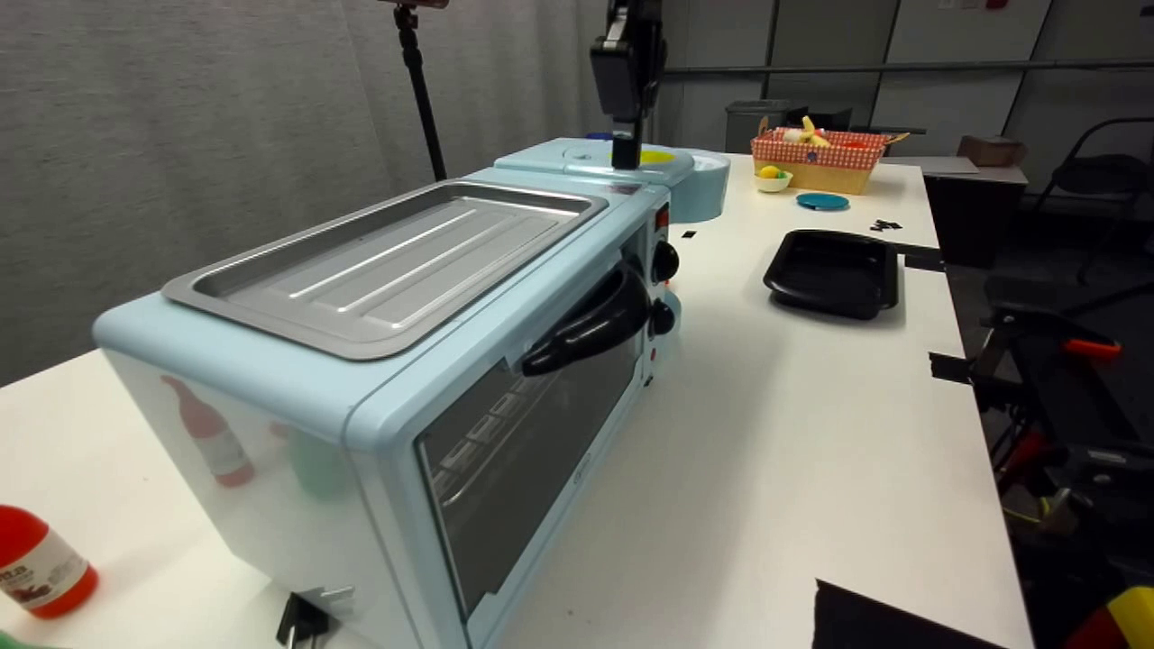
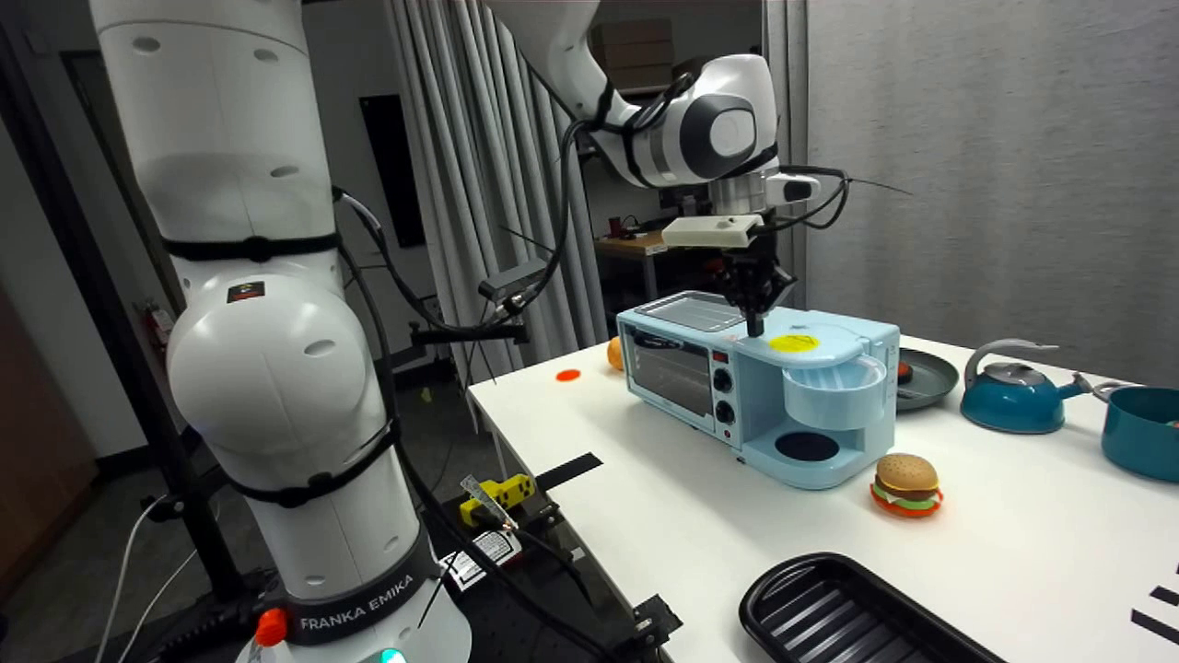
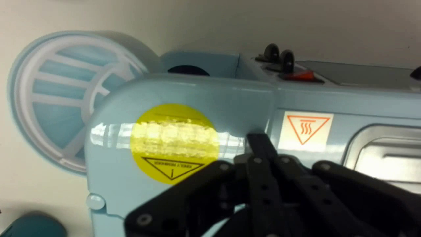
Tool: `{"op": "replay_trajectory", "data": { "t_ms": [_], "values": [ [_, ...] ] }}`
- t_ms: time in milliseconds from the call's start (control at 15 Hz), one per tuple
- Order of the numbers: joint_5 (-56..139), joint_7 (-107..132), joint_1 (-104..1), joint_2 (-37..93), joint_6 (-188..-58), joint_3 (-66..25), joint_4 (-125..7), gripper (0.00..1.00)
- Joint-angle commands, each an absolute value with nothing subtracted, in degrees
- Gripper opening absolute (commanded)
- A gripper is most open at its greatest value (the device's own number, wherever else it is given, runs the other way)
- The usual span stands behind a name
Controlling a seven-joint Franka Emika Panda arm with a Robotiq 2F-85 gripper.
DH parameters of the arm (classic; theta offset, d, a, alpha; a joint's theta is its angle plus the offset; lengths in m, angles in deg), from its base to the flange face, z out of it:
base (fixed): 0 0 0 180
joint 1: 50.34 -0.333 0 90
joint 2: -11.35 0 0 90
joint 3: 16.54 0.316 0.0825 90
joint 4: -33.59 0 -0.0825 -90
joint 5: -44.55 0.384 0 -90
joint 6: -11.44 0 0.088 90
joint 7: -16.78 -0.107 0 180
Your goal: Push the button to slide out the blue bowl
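A light-blue breakfast machine (image 1: 252, 379) (image 2: 755, 405) stands on the white table. Its round light-blue bowl (image 1: 699, 194) (image 2: 834, 405) with a white ribbed insert sticks out of the coffee section; it also shows in the wrist view (image 3: 138, 49), swung out beyond the lid (image 3: 184, 90). My gripper (image 1: 627, 160) (image 2: 755, 327) (image 3: 258, 136) points down at the lid, beside the yellow sticker (image 3: 174, 141) and near the seam with the oven. Its fingers are together and hold nothing. Whether the tips touch the lid I cannot tell. No release button shows clearly; the fingers may hide it.
A red switch (image 3: 306, 76) and black knobs are on the machine's front. A toy burger (image 2: 907, 483), a black tray (image 1: 834, 270) (image 2: 857, 617), a teal kettle (image 2: 1013, 405), a teal pot (image 2: 1142, 433) and a grey pan (image 2: 930, 378) stand around it. A basket (image 1: 816, 171) is farther off.
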State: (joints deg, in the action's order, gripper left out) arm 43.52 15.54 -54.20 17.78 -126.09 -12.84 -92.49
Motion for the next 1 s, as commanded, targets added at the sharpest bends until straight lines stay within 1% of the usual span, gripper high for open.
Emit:
{"op": "replay_trajectory", "data": {
  "t_ms": [0, 600, 667, 733, 933],
  "values": [
    [40.88, 14.29, -55.53, 8.57, -127.69, -11.87, -102.07, 0.0],
    [35.48, 10.79, -55.56, -8.6, -128.24, -8.6, -111.31, 0.0],
    [35.36, 10.45, -55.47, -10.14, -128.36, -8.33, -111.86, 0.07],
    [35.06, 9.83, -55.28, -11.63, -128.47, -7.99, -112.34, 0.27],
    [35.32, 8.75, -55.21, -15.66, -129.05, -7.17, -113.6, 0.48]
  ]
}}
